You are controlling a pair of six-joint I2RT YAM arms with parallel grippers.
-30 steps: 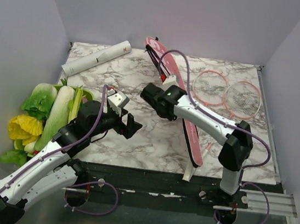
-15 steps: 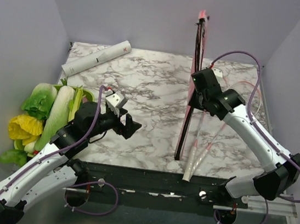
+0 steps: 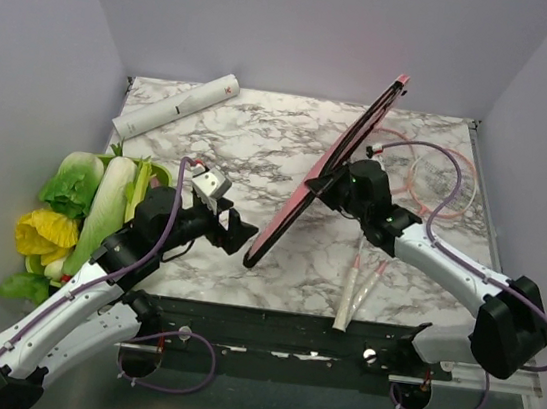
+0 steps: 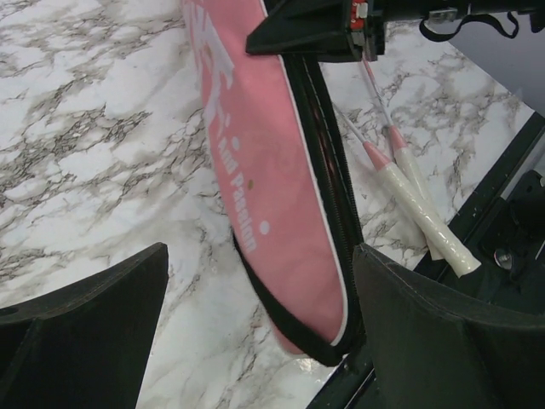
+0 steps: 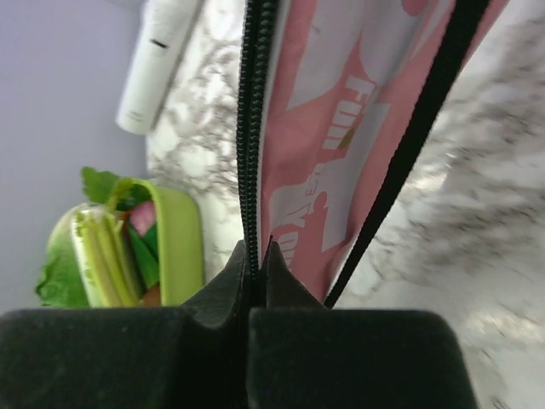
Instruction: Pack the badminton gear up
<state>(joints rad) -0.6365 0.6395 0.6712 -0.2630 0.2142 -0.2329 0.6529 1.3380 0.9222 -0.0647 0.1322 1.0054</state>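
Table (image 3: 260, 152): marble-look top, white w/ grey veins, dark strip along near edge.
Tube (image 3: 178, 104): white, lay flat at far-left corner, set at an angle, well apart from the rest.
Rackets (image 4: 415, 202): lay on right side, pale handles touching nr front edge, hoops twd far right.
Tray (image 5: 180, 243): green, sat at left edge, full of leafy veg (image 3: 92, 206).
Cover (image 3: 290, 217): pink, slanted up off the top; low tip close to marble, contact unclear.

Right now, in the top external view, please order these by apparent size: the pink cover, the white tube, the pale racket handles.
1. pink cover, largest, though held up nearer the camera.
2. white tube.
3. pale racket handles, smallest.
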